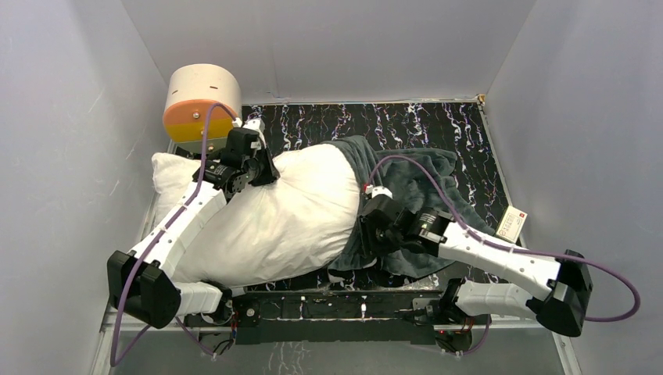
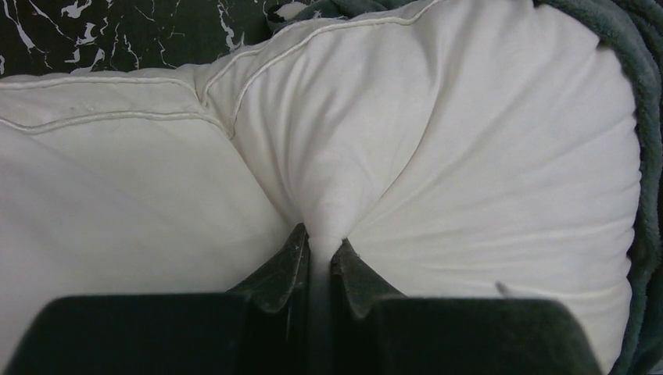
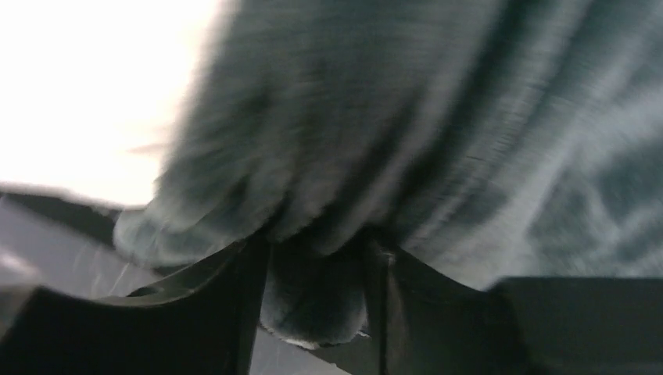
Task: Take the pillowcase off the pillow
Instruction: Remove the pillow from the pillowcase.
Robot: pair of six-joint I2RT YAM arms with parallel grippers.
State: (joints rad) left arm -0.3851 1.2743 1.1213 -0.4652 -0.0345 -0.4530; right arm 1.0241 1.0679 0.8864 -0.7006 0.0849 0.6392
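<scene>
The white pillow (image 1: 289, 211) lies across the left and middle of the table. Only its right end sits inside the dark grey-green pillowcase (image 1: 406, 176), which is bunched up to the right. My left gripper (image 1: 264, 173) presses on the pillow's upper left. In the left wrist view this gripper (image 2: 320, 238) is shut on a pinched fold of the pillow (image 2: 469, 156), with the pillowcase (image 2: 637, 78) rimming its far end. My right gripper (image 1: 367, 234) is at the pillowcase's near edge. Its jaws (image 3: 317, 246) stand apart around a loose lump of pillowcase (image 3: 438, 141).
A cream-and-orange cylinder (image 1: 202, 100) stands at the back left corner. A small white card (image 1: 511, 224) lies at the right edge of the black marbled table (image 1: 422, 125). Grey walls close in on both sides and the back.
</scene>
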